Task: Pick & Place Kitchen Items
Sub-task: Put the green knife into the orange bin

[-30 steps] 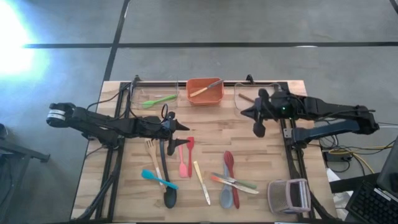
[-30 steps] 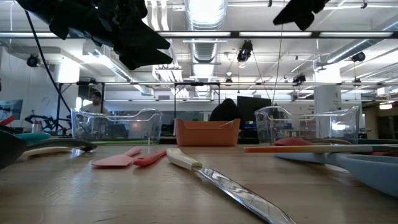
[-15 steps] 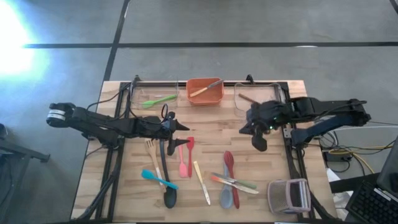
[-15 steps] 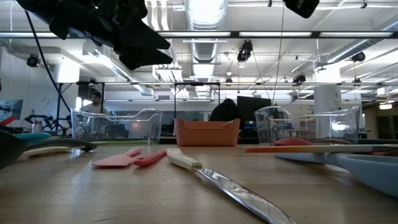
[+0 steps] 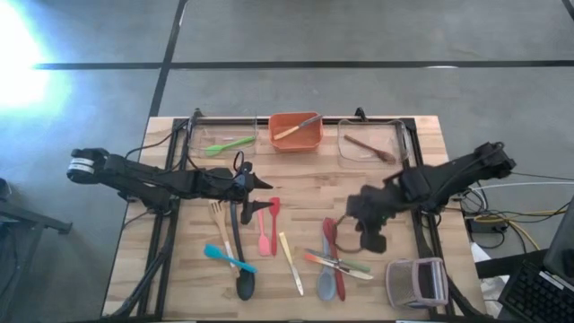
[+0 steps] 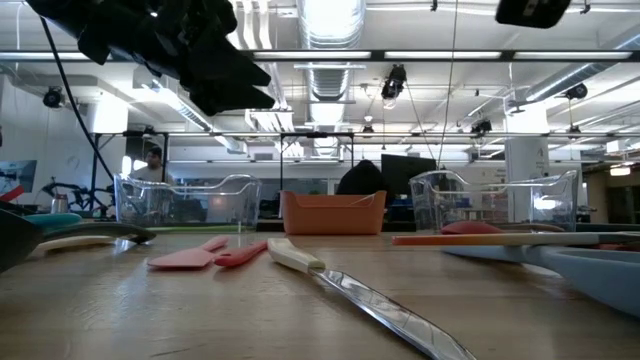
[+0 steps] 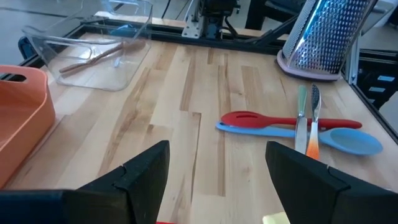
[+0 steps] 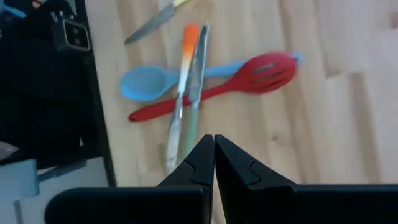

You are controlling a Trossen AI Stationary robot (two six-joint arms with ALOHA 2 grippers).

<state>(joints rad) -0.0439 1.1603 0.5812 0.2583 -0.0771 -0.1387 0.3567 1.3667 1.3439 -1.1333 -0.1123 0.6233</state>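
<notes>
Wooden table (image 5: 448,135), red slotted spoon (image 5: 333,240) lying beside right gripper (image 5: 371,240), whose fingers are pressed together, empty. Looks light, stiff, probably slippery; I'd pinch mid-handle. Left gripper (image 5: 260,183) hangs spread.

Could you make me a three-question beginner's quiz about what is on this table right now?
1. True or false: the right hand is shut and holds nothing.
2. What lies in the orange bin? A) a pale-handled utensil B) a red slotted spoon C) nothing
3. Fill in: the red slotted spoon lies across a ____ spoon.

Key: 1 true; 2 A, the pale-handled utensil; 3 blue.
</notes>
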